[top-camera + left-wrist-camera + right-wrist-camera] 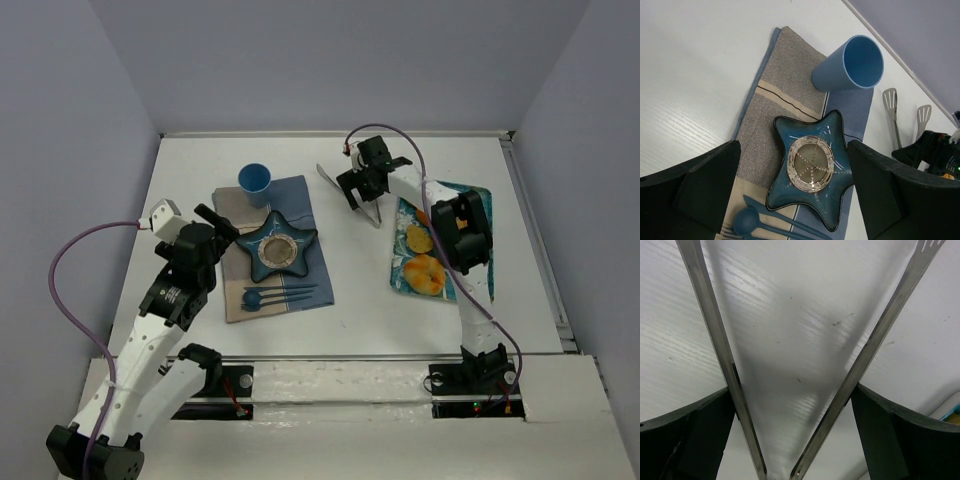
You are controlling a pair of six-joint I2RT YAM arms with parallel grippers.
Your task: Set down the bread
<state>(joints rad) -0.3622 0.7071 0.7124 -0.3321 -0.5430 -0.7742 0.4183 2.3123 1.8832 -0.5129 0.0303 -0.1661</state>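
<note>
Starting at the near edge of the white table (pixel 350 320), where both arm bases are bolted, the left arm leans forward over the left side of a grey-and-blue placemat (pixel 300 200). The left gripper (pixel 225 232) hangs above the mat with its fingers (pixel 715 175) spread wide and nothing between them. On the near end of the mat lies blue cutlery (pixel 280 294), a spoon and a fork side by side. Just beyond it is a dark blue star-shaped plate (pixel 280 250) with a pale round centre. The bread (pixel 428 272) is well to the right, two golden pieces lying on a patterned teal tray (pixel 480 195) beside the right arm's forearm and apart from the plate. Farther back, a light blue cup (pixel 254 182) stands upright at the middle of the mat's far edge. Beyond the mat's far right corner, metal tongs (pixel 372 212) lie on the bare table. The right gripper (pixel 792 390) sits low over them, released to its widest, and the two tong arms run between its fingers (pixel 700 430), each close against an inner face.
</note>
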